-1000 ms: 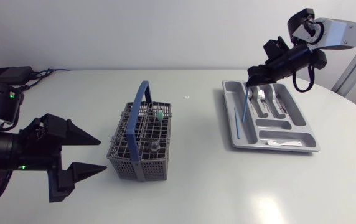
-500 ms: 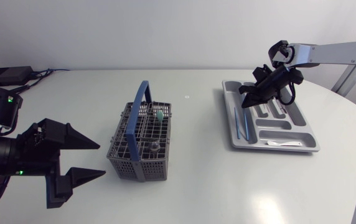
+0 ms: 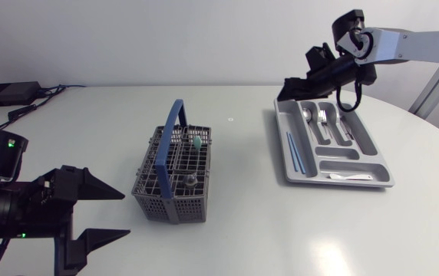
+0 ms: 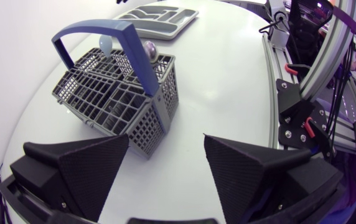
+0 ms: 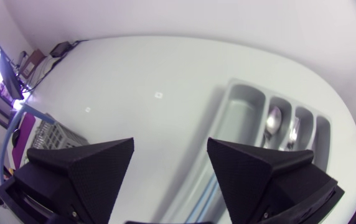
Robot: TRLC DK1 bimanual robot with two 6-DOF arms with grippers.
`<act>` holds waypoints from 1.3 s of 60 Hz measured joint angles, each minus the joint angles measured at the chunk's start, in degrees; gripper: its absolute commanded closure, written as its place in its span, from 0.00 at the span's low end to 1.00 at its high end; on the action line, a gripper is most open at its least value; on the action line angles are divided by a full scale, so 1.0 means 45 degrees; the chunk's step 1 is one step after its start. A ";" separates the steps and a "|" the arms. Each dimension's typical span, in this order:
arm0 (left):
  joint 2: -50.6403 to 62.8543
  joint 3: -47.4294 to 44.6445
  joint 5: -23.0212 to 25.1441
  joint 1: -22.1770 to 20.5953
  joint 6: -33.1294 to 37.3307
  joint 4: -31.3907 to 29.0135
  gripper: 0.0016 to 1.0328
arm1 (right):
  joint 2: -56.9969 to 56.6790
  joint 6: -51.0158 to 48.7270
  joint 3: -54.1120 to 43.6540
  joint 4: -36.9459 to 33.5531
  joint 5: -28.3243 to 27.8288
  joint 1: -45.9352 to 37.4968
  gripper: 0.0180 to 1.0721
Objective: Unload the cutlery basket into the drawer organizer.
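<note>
Right gripper (image 3: 287, 89) released and empty over the 11 o'clock corner of the drawer organizer (image 3: 335, 181), which holds a spoon, a fork, other cutlery and two blue sticks (image 3: 292, 153); left gripper (image 3: 110, 213) released and empty at 8 o'clock of the cutlery basket (image 3: 166, 205), mid-bench (image 3: 242, 230).

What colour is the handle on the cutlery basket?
Blue. The handle shows best in the left wrist view.

Left claw (image 3: 126, 214) matte black wedges; right arm (image 3: 411, 42) silver-grey, black-jointed.
</note>
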 measured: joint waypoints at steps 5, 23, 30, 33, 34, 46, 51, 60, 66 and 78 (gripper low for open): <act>-0.0146 -0.0253 0.0000 -0.0175 0.0049 -0.0019 0.10 | -0.0141 0.0000 -0.0039 0.0675 -0.0185 0.0821 0.39; 0.0661 -0.0908 -0.0296 -0.1127 0.0141 0.0699 0.60 | 0.1812 0.0107 0.1166 0.1360 -0.0680 0.2982 0.95; 0.1375 -0.1248 -0.0350 -0.1171 0.0117 0.1904 0.79 | 0.3191 0.0291 0.2414 0.1292 -0.1015 0.3337 0.95; 0.1802 -0.1375 -0.0384 -0.1171 0.0087 0.2492 0.79 | 0.3667 0.0398 0.2841 0.1268 -0.1064 0.3478 0.95; 0.1948 -0.1418 -0.0384 -0.1171 0.0087 0.2667 0.79 | 0.3847 0.0437 0.2982 0.1263 -0.1098 0.3541 0.95; 0.3220 -0.1564 -0.0733 -0.1141 0.0010 0.4221 0.79 | 0.4823 0.0719 0.3769 0.0719 -0.1846 0.4192 0.95; 0.3381 -0.1588 -0.0971 -0.1132 -0.0112 0.4979 0.79 | 0.4833 0.0719 0.3769 0.0544 -0.2127 0.4347 0.95; 0.3895 -0.1588 -0.1248 -0.1015 -0.0345 0.5979 0.79 | 0.4716 0.0695 0.3439 0.0549 -0.2433 0.4347 0.95; 0.4386 -0.1588 -0.1341 -0.0821 -0.0350 0.6543 0.79 | 0.4250 0.0520 0.2361 0.0549 -0.2511 0.4308 0.95; 0.5285 -0.1574 -0.1336 -0.0340 -0.0350 0.7121 0.79 | 0.2696 0.0126 0.0010 0.0680 -0.2754 0.4138 0.95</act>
